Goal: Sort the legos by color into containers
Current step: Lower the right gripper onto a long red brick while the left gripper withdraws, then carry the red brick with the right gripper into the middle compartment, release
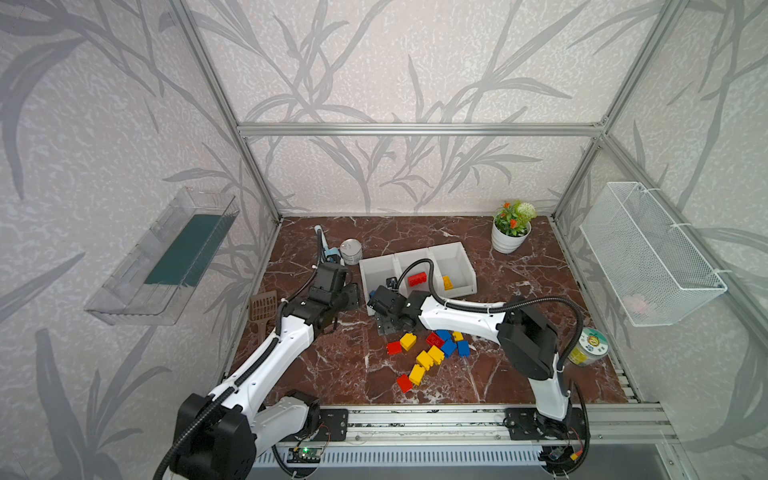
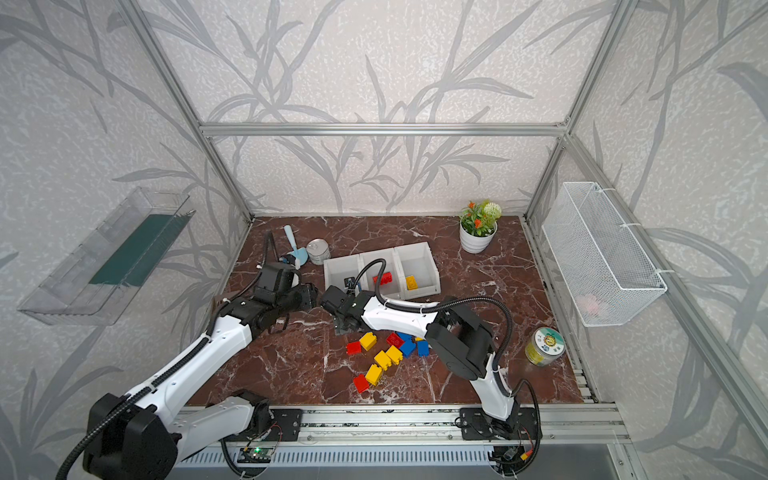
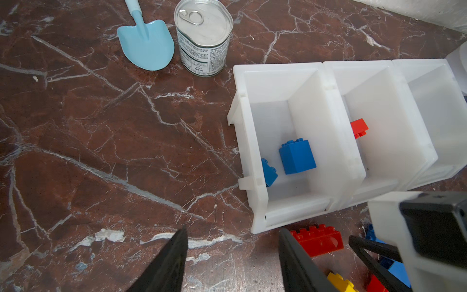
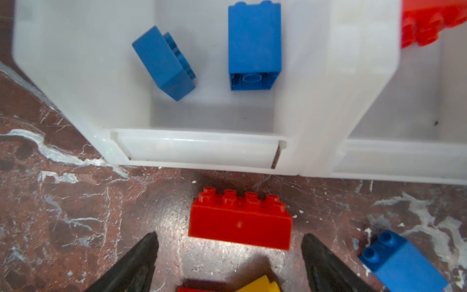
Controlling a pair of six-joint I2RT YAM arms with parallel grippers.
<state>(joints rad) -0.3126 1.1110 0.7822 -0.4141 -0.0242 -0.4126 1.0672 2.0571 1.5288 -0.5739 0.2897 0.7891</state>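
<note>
Eleven or so legos [image 1: 428, 353] lie loose on the near marble [image 1: 332, 374]; the arm may hide more. Just beyond them the right gripper [image 4: 228, 239] stands spread and empty, with a long red brick [image 4: 240, 222] at its mouth. An off-centre close could skid that brick against the front lip of the containers [image 4: 202, 149]. The left gripper [image 3: 232, 230], close alongside, is likewise released and empty, so the two could collide. Farther back, the bins hold blue, red and yellow, one colour each.

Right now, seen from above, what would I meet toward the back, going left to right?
Light blue plastic shovel, silver metal can, three joined white plastic bins, white pot of flowers, white wire mesh basket.
</note>
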